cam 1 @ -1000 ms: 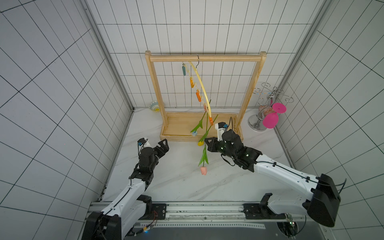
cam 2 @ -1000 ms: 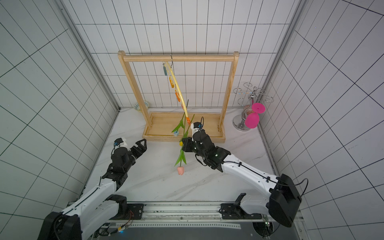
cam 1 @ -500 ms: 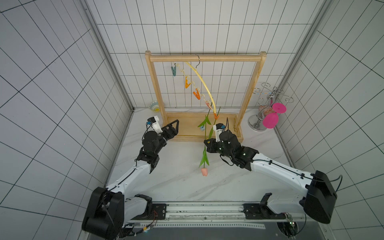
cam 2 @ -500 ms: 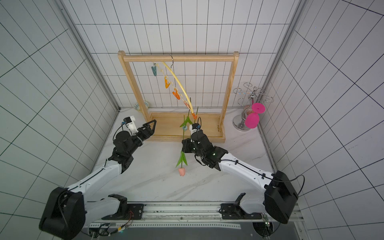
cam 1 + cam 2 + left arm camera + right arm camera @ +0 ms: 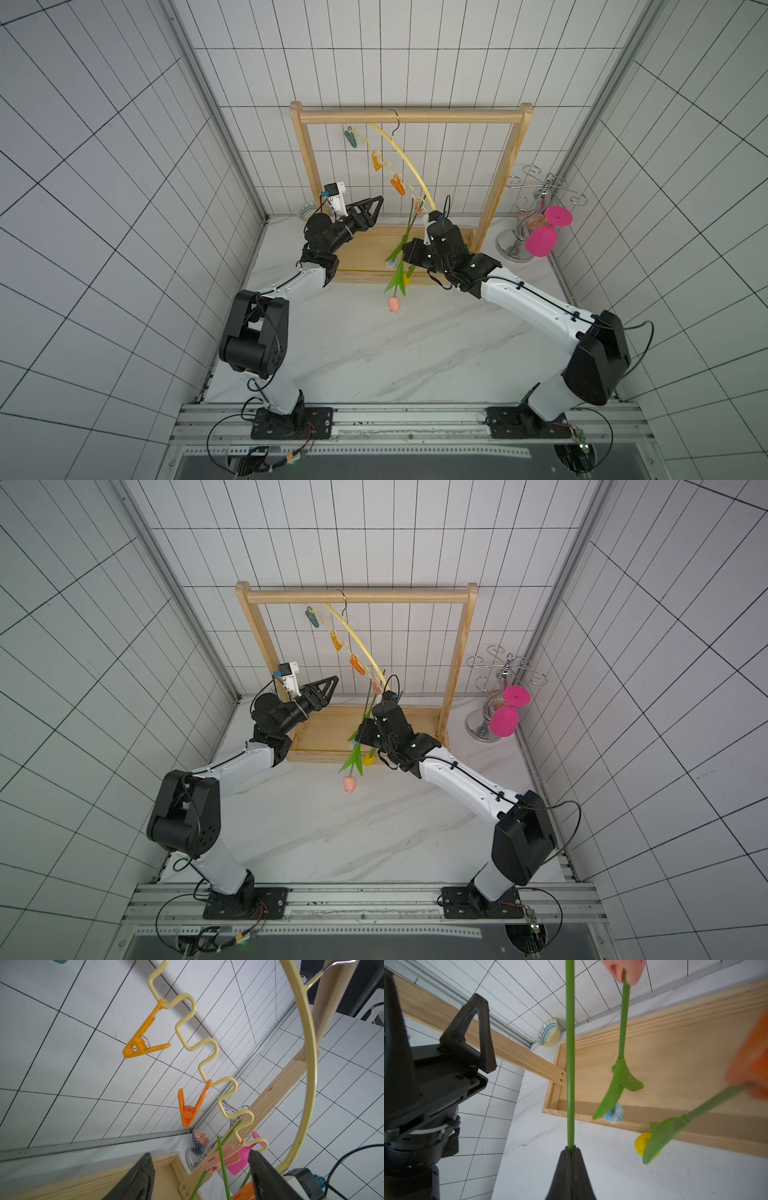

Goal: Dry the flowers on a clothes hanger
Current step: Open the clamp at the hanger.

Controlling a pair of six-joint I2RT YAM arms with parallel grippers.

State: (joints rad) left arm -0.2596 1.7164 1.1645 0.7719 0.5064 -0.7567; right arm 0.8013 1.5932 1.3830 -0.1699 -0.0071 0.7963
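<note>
the flowers point(image 5: 398, 266) hang at the low end of the clothes hanger point(image 5: 409, 166), two in clips; right fingers point(image 5: 565, 1165) pinch the third stem point(image 5: 570, 1064); left fingers point(image 5: 141, 1178) stand spread near the pink clip point(image 5: 222, 1159); stems look light, thin, bendy, probably slick; grip bare stem near its end, gently.

The clothes hanger point(image 5: 312, 1043) hangs from the top bar of the rack point(image 5: 411, 115) and slants down to the right. The flowers point(image 5: 398, 277) hang heads-down below its lower end, before the rack's base, between the left gripper point(image 5: 377, 200) and the right gripper point(image 5: 571, 1150). A stand point(image 5: 517, 245) is right of the rack.
</note>
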